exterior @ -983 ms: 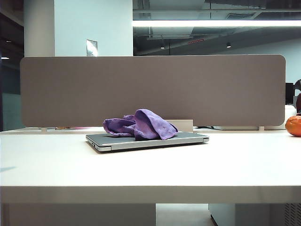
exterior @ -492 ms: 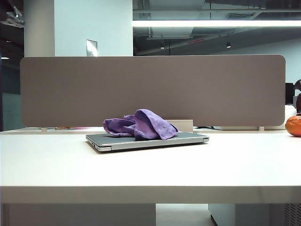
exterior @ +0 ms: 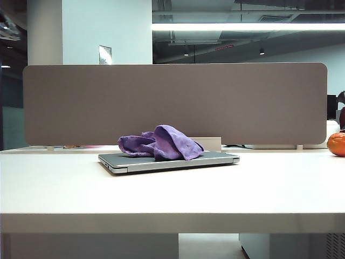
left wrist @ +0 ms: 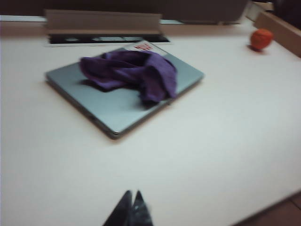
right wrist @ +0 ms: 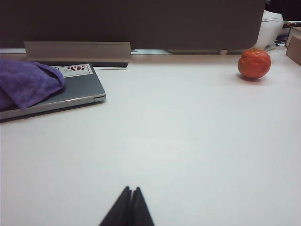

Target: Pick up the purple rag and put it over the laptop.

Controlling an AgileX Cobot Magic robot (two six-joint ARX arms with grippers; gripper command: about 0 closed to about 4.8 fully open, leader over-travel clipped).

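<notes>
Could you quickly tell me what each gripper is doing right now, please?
Left gripper: shut, holding nothing, above bare table short of the laptop.
Right gripper: shut, empty.

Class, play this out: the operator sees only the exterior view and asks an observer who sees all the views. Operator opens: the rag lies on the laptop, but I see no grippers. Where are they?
Observer: The left gripper hangs above bare table, well short of the laptop, jaws shut, empty.
Operator: And the right?
Observer: The right gripper is also shut and empty, over bare table, apart from the laptop.
Operator: Does the purple rag cover the lid?
Observer: No. The purple rag sits bunched, leaving much of the lid bare, with a sticker showing at one corner.
</notes>
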